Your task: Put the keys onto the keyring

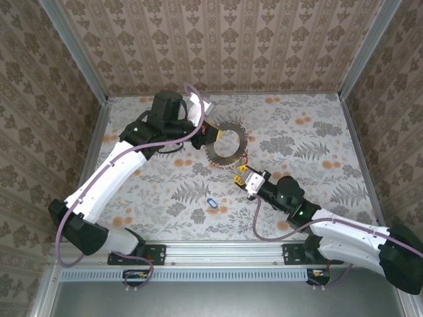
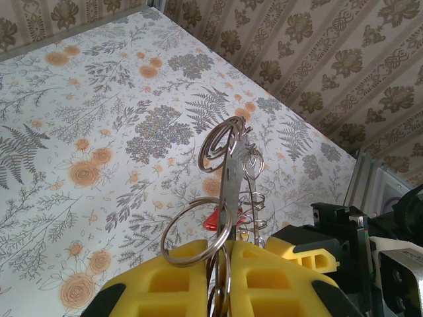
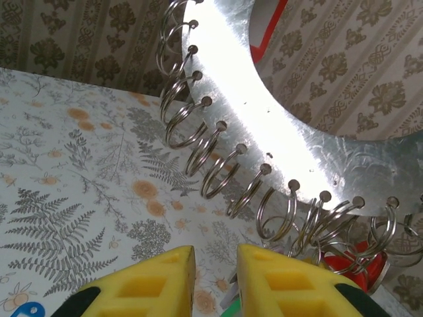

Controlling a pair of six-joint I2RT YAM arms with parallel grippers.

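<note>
Clamping the keyring by its rim, the left gripper is holding it off the table. Just beside it the right gripper is hovering, fingers slightly apart; grasp unclear. One blue key is lying on the table, well apart.

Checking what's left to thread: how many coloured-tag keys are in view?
3: a blue key loose on the table between the arms, and a red and a green key at the keyring's edge. Others may be hidden.
</note>
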